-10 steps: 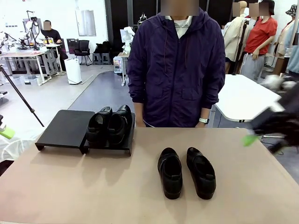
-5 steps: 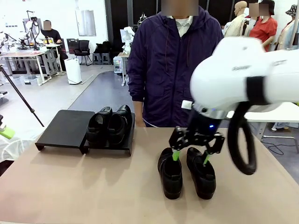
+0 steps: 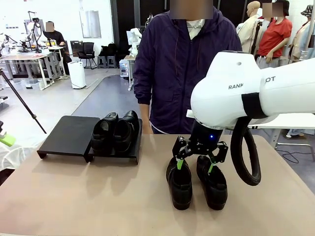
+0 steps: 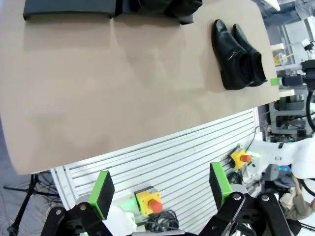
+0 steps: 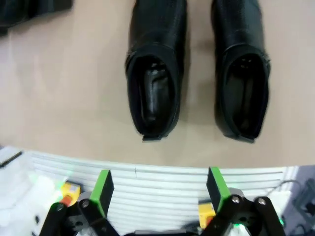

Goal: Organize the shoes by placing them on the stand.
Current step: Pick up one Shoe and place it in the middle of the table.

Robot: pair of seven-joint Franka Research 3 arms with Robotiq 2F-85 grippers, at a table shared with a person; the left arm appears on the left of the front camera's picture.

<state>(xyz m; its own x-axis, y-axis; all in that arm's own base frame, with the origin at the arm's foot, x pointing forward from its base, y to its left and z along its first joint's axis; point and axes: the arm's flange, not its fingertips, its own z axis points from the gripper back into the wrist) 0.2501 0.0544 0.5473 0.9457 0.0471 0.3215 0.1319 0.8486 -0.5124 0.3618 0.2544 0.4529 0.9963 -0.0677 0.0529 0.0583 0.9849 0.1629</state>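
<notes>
Two glossy black shoes lie side by side on the tan table, the left shoe [image 3: 179, 183] and the right shoe [image 3: 212, 183]. My right gripper [image 3: 195, 165] hangs open well above their near ends, touching neither. In the right wrist view both shoe openings [image 5: 156, 88] [image 5: 242, 83] lie beyond its open fingers [image 5: 159, 188]. The black stand [image 3: 69, 135] sits at the table's far left, with two more shoes [image 3: 105, 130] [image 3: 126, 129] on its right platform. My left gripper [image 4: 160, 186] is open and off the table's near edge, looking at the loose pair [image 4: 236, 54].
A person in a purple jacket [image 3: 187, 69] stands at the far edge, right behind the loose shoes. The stand's left platform [image 3: 66, 132] is bare. My bulky white right arm [image 3: 256, 93] fills the right side. Open tabletop [image 3: 88, 191] lies at the near left.
My right arm has swung in from the picture's right edge to above the two loose shoes, then shifted slightly left and lower. The shoes and stand stayed put.
</notes>
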